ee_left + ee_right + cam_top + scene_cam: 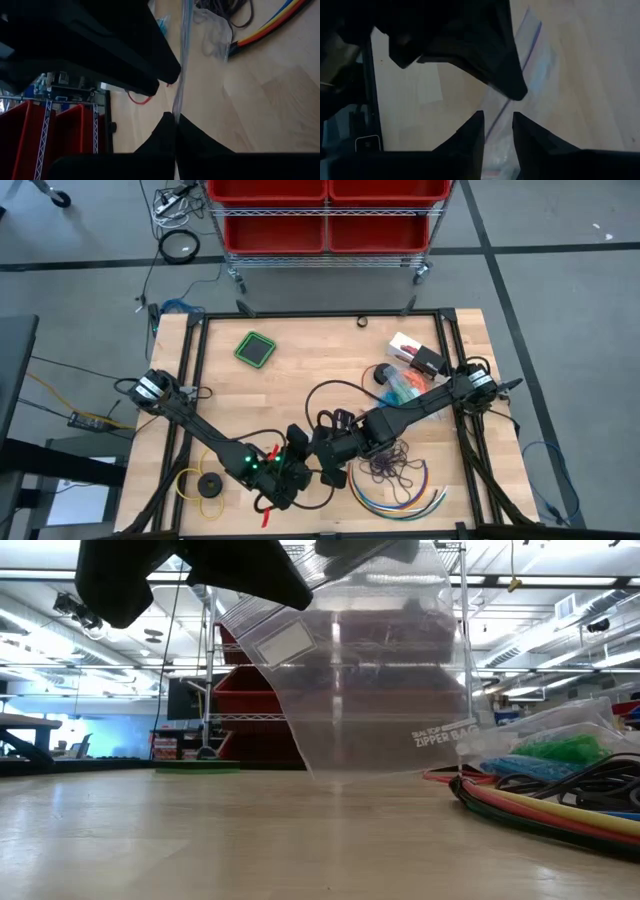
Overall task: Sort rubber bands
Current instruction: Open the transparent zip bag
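rubber bands (pixel 392 463) sprawl tangled, no clear axis; left claw (pixel 175 120) pinches zipper bag (pixel 370 680).

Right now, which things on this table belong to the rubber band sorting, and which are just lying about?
Job: dark purple rubber bands, loose; bagged blue, green and orange bands; clear zipper bag, pinched by the left gripper, with the right gripper open at its edge.
Lying about: multicoloured cables; yellow ring with black disc; green square pad.
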Tool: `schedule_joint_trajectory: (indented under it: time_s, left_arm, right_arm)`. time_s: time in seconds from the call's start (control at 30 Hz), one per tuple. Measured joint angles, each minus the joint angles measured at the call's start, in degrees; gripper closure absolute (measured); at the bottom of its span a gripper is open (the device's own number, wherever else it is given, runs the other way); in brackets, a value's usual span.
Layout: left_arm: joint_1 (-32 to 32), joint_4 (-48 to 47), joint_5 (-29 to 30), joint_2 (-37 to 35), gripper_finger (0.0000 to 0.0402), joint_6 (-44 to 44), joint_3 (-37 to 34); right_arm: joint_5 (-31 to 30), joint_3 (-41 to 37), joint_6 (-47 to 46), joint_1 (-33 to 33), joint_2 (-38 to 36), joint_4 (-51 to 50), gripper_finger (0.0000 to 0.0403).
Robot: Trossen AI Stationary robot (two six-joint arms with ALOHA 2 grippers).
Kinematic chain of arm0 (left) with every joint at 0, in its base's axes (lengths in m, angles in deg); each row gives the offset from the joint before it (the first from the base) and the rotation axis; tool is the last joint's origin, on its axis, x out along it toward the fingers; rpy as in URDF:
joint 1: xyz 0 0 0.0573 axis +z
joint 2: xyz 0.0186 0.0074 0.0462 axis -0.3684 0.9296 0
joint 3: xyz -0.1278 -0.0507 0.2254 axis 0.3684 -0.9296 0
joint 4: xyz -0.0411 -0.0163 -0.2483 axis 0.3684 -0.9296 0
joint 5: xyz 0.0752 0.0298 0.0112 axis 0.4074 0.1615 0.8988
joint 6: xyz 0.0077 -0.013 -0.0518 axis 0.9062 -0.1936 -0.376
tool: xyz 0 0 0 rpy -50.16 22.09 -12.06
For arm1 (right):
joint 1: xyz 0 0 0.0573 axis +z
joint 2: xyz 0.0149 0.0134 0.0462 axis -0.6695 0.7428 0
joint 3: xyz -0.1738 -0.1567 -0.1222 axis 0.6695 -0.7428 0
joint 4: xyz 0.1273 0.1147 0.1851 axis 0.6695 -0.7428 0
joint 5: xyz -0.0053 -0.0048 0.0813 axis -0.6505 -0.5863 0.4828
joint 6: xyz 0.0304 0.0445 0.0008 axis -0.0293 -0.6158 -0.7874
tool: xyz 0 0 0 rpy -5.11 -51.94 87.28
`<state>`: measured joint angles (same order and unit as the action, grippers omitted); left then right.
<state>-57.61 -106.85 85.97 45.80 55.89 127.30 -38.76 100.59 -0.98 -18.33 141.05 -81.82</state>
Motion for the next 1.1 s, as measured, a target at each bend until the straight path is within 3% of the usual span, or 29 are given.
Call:
schedule_joint_trajectory:
  time_s: [0.57, 1.1]
  left_arm:
    - [0.07, 1.21, -2.49, 0.0, 0.0401, 0.98, 0.0]
    - [1.07, 1.1, -4.0, 0.0, 0.0401, -0.81, -0.02]
  right_arm:
    - [-1.9, -0.91, 0.84, 0.16, 0.07, 0.39, 0.0326]
    - [-1.03, 0.79, 0.94, 0.22, 0.07, 0.01, 0.0303]
